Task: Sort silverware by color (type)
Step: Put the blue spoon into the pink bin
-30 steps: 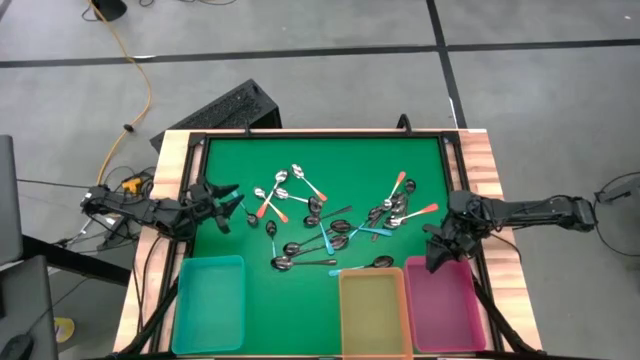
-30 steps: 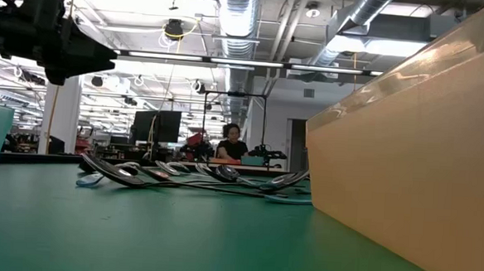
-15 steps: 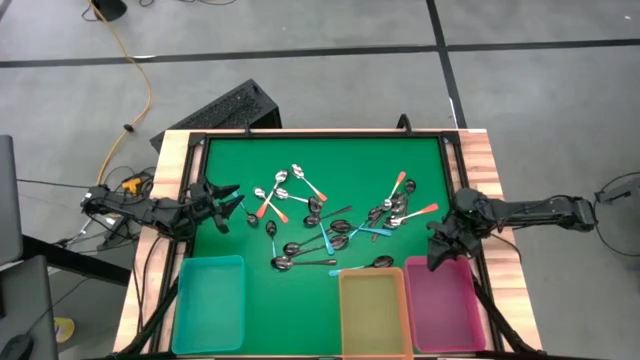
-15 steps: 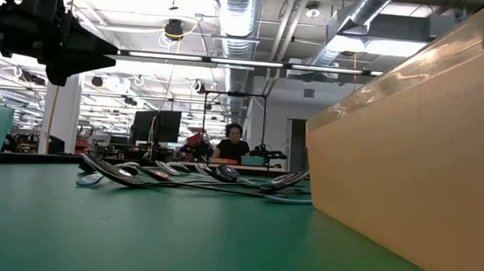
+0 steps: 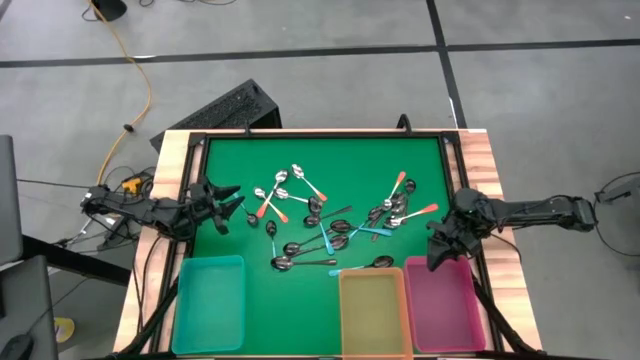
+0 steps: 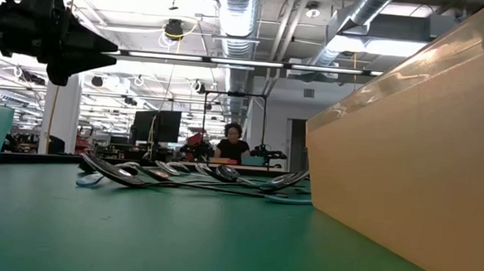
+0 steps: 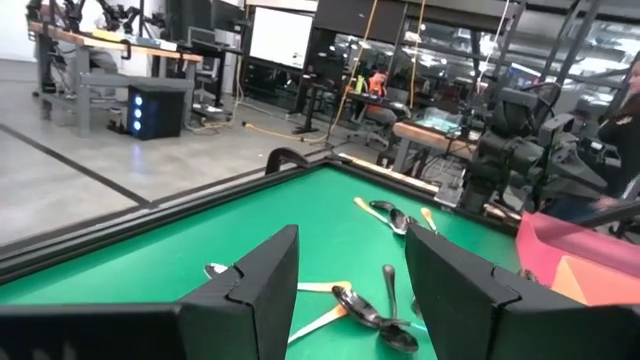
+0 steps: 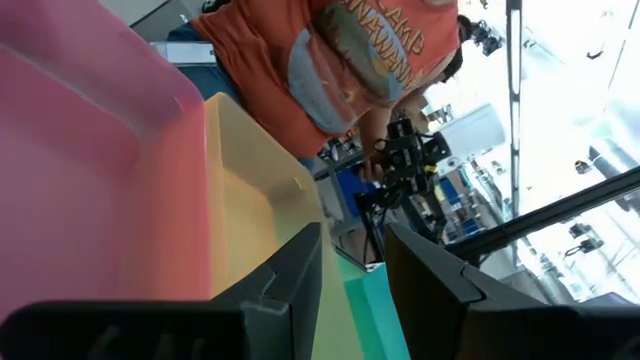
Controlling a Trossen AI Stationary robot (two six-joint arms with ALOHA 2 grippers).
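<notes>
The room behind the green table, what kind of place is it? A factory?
Probably a robotics lab or workshop: bare ceiling ducts, another robot arm rig on a far workbench, and a person seated at a desk.

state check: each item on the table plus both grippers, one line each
spoons: loose pile on the green mat, none in a bin
teal bin: upright, empty
yellow bin: upright, empty
pink bin: upright, empty
left gripper: open, empty, at the mat's left edge
right gripper: open, empty, over the pink bin's far edge
</notes>
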